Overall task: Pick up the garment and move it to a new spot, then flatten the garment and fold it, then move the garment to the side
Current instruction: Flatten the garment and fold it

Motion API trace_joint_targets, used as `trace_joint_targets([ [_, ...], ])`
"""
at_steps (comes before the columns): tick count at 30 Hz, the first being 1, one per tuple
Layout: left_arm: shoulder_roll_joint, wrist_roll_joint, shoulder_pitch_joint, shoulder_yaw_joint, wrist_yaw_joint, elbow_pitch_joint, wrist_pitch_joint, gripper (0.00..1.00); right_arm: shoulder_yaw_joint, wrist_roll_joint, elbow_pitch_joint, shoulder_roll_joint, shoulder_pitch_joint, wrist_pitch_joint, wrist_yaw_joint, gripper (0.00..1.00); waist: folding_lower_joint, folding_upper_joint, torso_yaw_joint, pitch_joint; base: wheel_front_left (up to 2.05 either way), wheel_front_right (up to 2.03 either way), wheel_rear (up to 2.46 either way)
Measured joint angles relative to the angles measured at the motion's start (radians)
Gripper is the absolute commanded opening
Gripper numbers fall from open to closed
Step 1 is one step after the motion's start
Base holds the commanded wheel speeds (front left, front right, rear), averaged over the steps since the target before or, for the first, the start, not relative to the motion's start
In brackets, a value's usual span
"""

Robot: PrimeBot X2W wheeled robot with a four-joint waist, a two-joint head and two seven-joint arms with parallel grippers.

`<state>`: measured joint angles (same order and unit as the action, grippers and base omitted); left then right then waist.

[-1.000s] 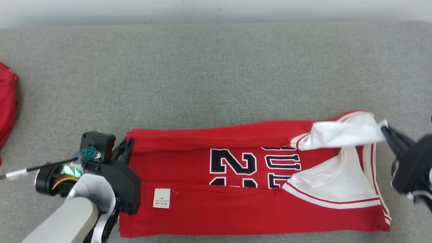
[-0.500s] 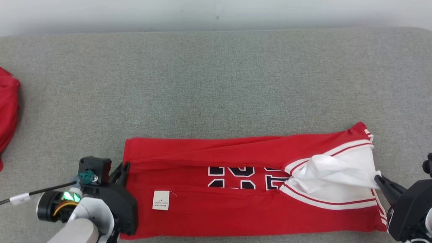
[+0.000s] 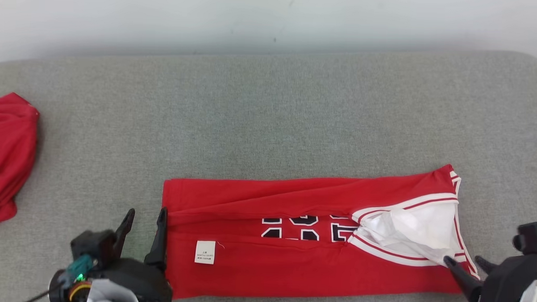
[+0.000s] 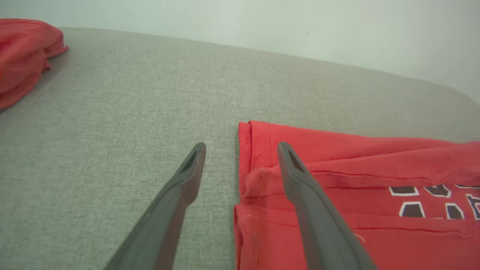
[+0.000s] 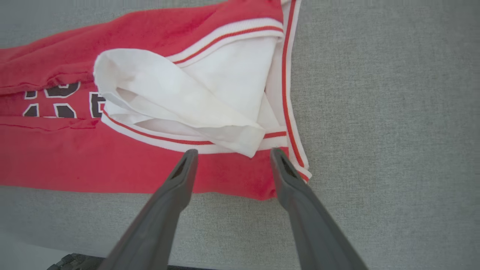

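Observation:
A red jersey (image 3: 292,241) with dark numbers and white-and-red trim lies folded lengthwise into a long strip on the grey cushion (image 3: 269,119). Its white lining (image 5: 210,97) shows at the right end, and a small white label (image 3: 204,252) sits near the left end. My left gripper (image 3: 143,218) stands open at the jersey's left hem (image 4: 243,165), one finger (image 4: 300,187) over the cloth and the other over bare cushion. At the jersey's right end my right gripper (image 3: 465,261) is open too, its fingertips (image 5: 185,165) just short of the white flap's corner, holding nothing.
Another red garment (image 3: 5,155) lies bunched at the cushion's far left edge, also seen as a red heap (image 4: 22,52) in the left wrist view. A pale wall (image 3: 273,21) runs behind the cushion. Bare grey fabric stretches beyond the jersey.
The right gripper brought the white-lined flap down onto the jersey and let go. The left gripper opened off the left hem. The head camera shifted, so the scene sits lower.

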<state>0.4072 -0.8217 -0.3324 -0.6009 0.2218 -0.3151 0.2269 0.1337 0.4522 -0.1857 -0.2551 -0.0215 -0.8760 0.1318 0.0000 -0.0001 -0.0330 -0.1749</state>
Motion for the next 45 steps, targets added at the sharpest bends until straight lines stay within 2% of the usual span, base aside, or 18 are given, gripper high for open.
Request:
trace_joint_targets([
  [3, -0.035, 0.001, 0.06, 0.078, -0.035, 0.03, 0.032, 1.0, 0.024, 0.001, -0.015, 0.016, -0.005, 0.038, 0.0, 1.0, 0.0, 0.0, 0.004, 0.018, 0.0, 0.0, 0.0],
  [5, -0.076, 0.066, 0.107, 0.19, -0.055, 0.104, 0.034, 1.0, 0.038, 0.003, -0.019, 0.029, -0.015, 0.06, 0.0, 1.0, 0.0, 0.0, 0.008, 0.032, 0.0, 0.0, 0.0],
  [6, -0.076, 0.066, 0.107, 0.19, -0.055, 0.104, 0.034, 1.0, 0.038, 0.003, -0.019, 0.029, -0.015, 0.06, 0.0, 1.0, 0.0, 0.0, 0.008, 0.032, 0.0, 0.0, 0.0],
  [15, -0.285, 0.379, 0.338, 0.513, -0.238, 0.258, 0.036, 1.0, 0.16, 0.023, 0.006, 0.129, -0.022, 0.172, 0.0, 1.0, -0.0001, 0.0, 0.035, 0.084, 0.0, 0.0, 0.0],
  [18, -0.324, 0.45, 0.385, 0.582, -0.293, 0.284, 0.036, 1.0, 0.189, 0.021, 0.039, 0.144, -0.019, 0.204, 0.0, 1.0, -0.0001, 0.0, 0.045, 0.096, 0.0, 0.0, 0.0],
  [21, -0.342, 0.502, 0.421, 0.626, -0.316, 0.301, 0.036, 1.0, 0.201, 0.019, 0.086, 0.148, 0.002, 0.226, 0.0, 1.0, -0.0001, 0.0, 0.053, 0.104, 0.0, 0.0, 0.0],
  [29, -0.356, 0.548, 0.463, 0.657, -0.337, 0.278, 0.036, 1.0, 0.215, -0.017, 0.268, 0.131, 0.115, 0.224, 0.0, 1.0, 0.0001, 0.0001, 0.065, 0.091, 0.0, 0.0, 0.0],
  [36, -0.356, 0.546, 0.459, 0.656, -0.32, 0.261, 0.036, 1.0, 0.188, -0.035, 0.403, 0.078, 0.205, 0.209, 0.0, 1.0, 0.0002, 0.0002, 0.087, 0.061, 0.0, 0.0, 0.0],
  [45, -0.356, 0.549, 0.451, 0.652, -0.308, 0.258, 0.036, 1.0, 0.152, -0.029, 0.498, 0.033, 0.229, 0.224, 0.0, 1.0, 0.0002, 0.0002, 0.12, 0.026, 0.0, 0.0, 0.0],
])
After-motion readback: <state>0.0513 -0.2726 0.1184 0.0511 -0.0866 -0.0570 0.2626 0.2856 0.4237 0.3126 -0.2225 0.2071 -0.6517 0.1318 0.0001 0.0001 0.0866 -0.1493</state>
